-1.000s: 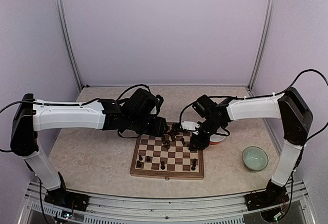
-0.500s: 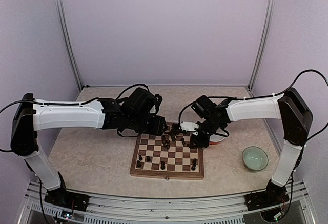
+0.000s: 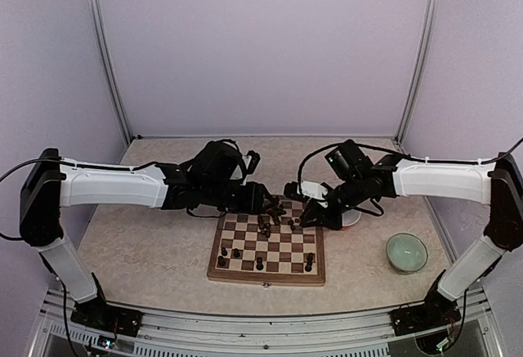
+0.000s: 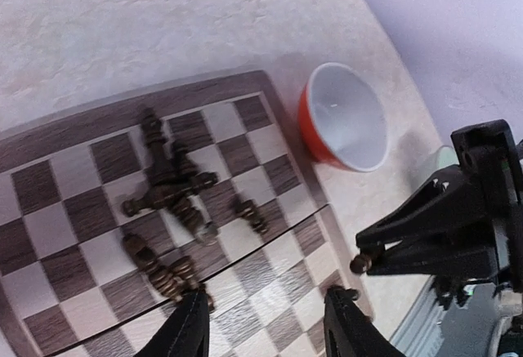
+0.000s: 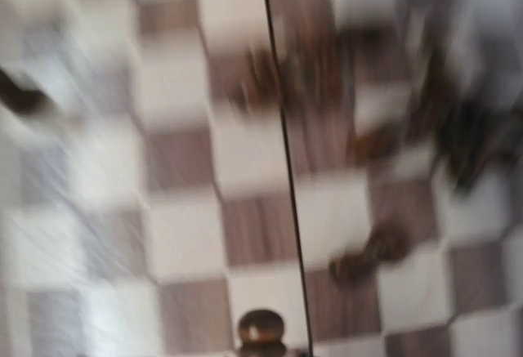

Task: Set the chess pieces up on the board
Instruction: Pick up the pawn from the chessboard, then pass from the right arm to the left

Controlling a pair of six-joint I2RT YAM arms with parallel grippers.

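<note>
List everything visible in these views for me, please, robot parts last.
Board: one, dark brown and cream squares, light wood border, table centre.
Chess pieces: roughly a dozen, dark brown, most heaped lying on the board's far rows, a few upright nearer.
Red bowl: one, white inside, by the board's far right corner.
Green bowl: one, pale green, right of the board.
Table: one, beige marbled.
Left gripper: one, black, open above the board.
Right gripper: one, black, closed on a chess piece near the board's right edge.
</note>
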